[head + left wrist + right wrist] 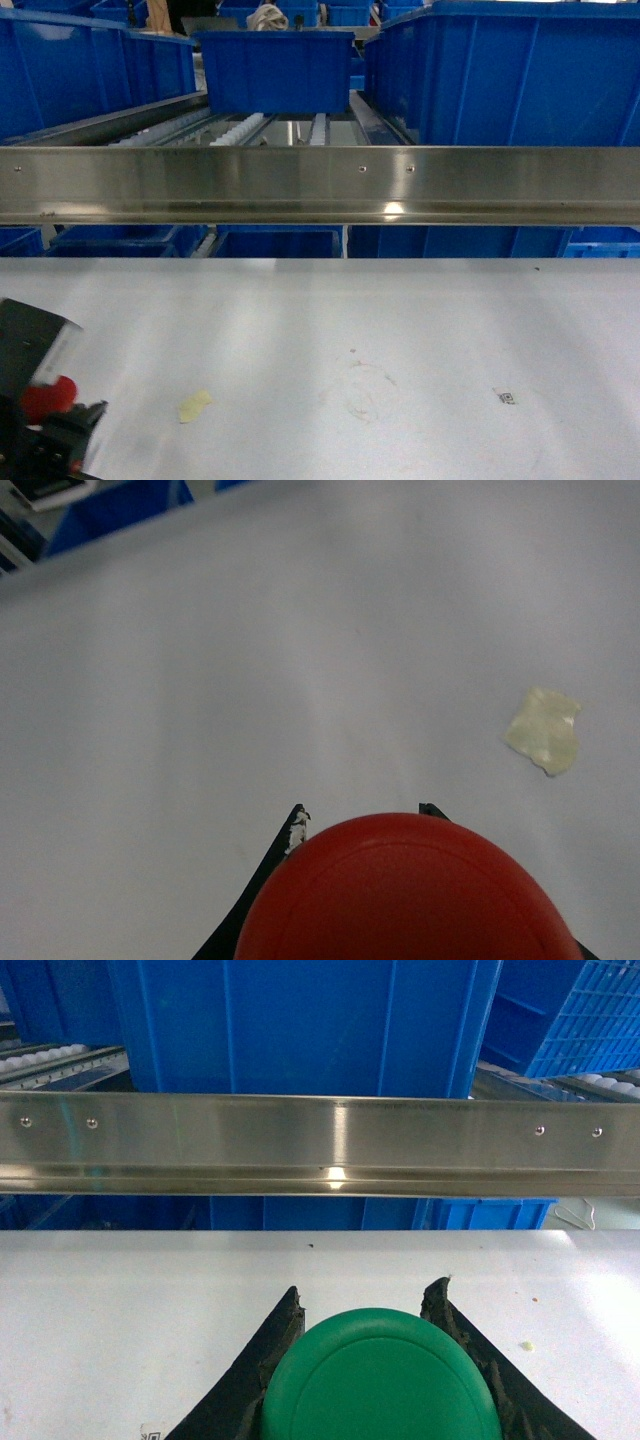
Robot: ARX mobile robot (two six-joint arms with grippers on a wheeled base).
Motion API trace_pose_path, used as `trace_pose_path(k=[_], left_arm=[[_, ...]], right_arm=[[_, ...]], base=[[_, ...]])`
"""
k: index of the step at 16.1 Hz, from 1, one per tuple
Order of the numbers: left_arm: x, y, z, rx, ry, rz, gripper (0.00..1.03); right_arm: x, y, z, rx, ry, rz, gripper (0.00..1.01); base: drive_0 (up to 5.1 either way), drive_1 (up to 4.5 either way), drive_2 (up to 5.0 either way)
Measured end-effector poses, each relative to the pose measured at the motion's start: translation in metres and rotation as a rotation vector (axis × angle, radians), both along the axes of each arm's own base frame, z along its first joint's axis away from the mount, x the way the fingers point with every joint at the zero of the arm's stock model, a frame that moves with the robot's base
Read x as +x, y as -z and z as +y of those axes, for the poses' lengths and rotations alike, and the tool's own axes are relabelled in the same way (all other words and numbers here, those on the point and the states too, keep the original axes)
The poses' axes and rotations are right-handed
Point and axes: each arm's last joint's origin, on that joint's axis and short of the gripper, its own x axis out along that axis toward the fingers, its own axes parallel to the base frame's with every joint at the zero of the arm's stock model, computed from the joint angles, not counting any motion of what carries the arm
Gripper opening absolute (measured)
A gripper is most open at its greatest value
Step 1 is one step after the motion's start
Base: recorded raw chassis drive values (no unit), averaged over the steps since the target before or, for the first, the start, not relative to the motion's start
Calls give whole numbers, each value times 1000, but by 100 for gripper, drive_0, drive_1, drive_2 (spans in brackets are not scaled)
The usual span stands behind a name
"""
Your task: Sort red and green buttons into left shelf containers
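The red button (405, 895) fills the bottom of the left wrist view, its wide cap facing the camera. My left gripper (365, 818) is shut on it above the white table; in the head view the red button (48, 398) shows at the bottom left. The green button (380, 1380) sits between the black fingers (437, 1295) of my right gripper (365, 1297), which is shut on it; this gripper is outside the head view. Blue shelf containers (60, 80) stand on the left of the rack behind the table.
A steel rail (320, 185) runs across the rack's front, with roller tracks (240, 128) behind it. More blue bins (275, 70) stand at the middle and right (510, 75). A yellowish tape scrap (195, 405) and a small sticker (505, 397) lie on the table.
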Motion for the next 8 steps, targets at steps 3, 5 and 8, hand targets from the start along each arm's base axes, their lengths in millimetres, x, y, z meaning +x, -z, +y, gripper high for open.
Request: trace_pose_path(k=[3,5,8], left_arm=[[-13,-39,6,-18,-18,-148,25],[-24,-80,7,-51,-5,-316,25],[-45,-135,9,-108,-3,-479,25]], right_arm=[[0,0,0,0,0,-1,31],[0,0,0,0,0,0,31],[0,0,0,0,0,-1,31]], base=[[0,0,0],[0,0,0],[0,0,0]])
